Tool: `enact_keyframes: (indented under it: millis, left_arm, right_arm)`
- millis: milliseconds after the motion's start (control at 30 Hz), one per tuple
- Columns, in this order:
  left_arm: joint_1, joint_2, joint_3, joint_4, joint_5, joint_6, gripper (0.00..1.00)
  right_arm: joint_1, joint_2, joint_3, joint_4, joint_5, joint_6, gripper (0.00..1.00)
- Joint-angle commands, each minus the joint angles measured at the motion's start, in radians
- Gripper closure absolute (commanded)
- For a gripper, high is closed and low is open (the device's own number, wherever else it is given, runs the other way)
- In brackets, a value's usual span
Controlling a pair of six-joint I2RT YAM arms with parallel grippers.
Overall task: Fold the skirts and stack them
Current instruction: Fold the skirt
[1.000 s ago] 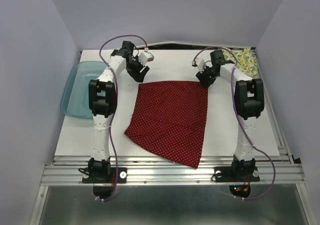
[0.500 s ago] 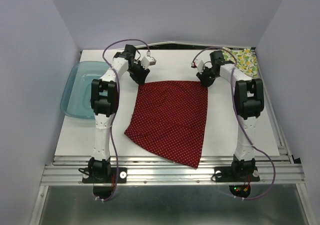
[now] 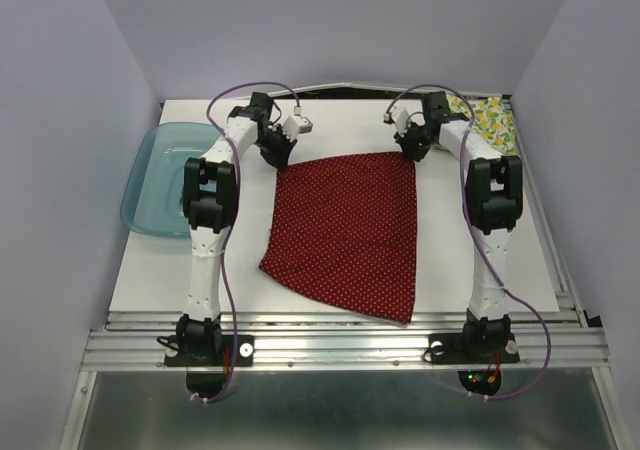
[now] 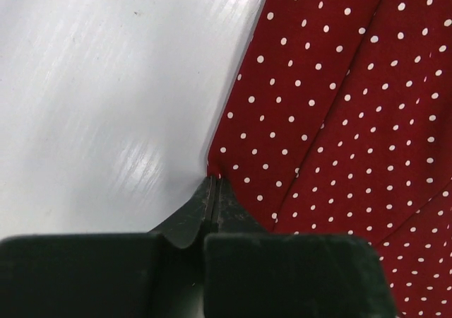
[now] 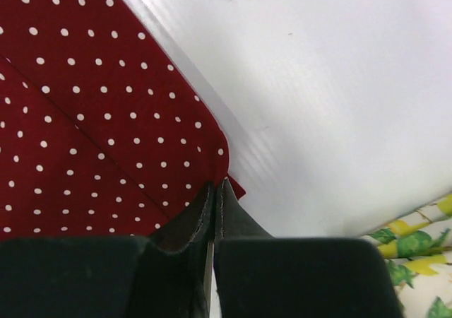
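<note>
Dark red polka-dot skirt (image 3: 345, 230) spread flat mid-table, straight edge at the far side, near hem slanting toward the arm bases; cream fruit-print skirt (image 3: 487, 120) folded at the far right corner of the white table (image 3: 150, 270), apart from the red one; translucent blue tray (image 3: 150, 185) at the table's left edge. Left gripper (image 4: 214, 184) clenched on the red skirt's far left corner, fingertips down at the tabletop; right gripper (image 5: 215, 185) clenched likewise on its far right corner; both arms reached far forward, elbows raised, wrists bent down and inward toward the cloth.
</note>
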Motion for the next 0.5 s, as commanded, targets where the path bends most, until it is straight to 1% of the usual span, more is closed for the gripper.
enact_keyframes:
  millis: [0,67,100,200,233,300,333,367,467]
  left_arm:
    - [0.01,-0.05,0.019,0.038,-0.004,-0.026,1.0]
    - [0.013,-0.075,0.02,0.063,-0.022,-0.036,1.0]
    - [0.019,-0.101,0.052,0.096,-0.048,-0.052,1.0]
    - [0.019,-0.125,0.065,0.126,-0.078,-0.052,1.0]
    - [0.019,-0.137,0.06,0.161,-0.088,-0.049,1.0]
    - [0.019,-0.19,0.019,0.205,-0.116,-0.049,1.0]
    - [0.019,-0.211,-0.002,0.257,-0.121,-0.052,1.0]
    - [0.019,-0.258,-0.053,0.28,-0.134,-0.052,1.0]
    - [0.019,-0.355,-0.147,0.351,-0.144,-0.04,1.0]
  right_arm:
    - [-0.023,-0.003,0.089,0.016,0.018,0.015,0.99]
    - [-0.023,-0.012,0.12,0.019,0.027,0.023,0.99]
    - [-0.032,-0.014,0.182,0.022,0.04,0.028,0.99]
    - [-0.032,-0.009,0.218,0.033,0.053,0.031,0.99]
    - [-0.032,-0.008,0.252,0.039,0.06,0.032,0.99]
    - [-0.032,-0.012,0.275,0.042,0.066,0.032,0.99]
    - [-0.032,-0.021,0.283,0.047,0.064,0.034,0.99]
    - [-0.032,-0.032,0.281,0.047,0.055,0.035,0.99]
    - [-0.032,-0.098,0.238,0.045,0.03,0.035,0.99]
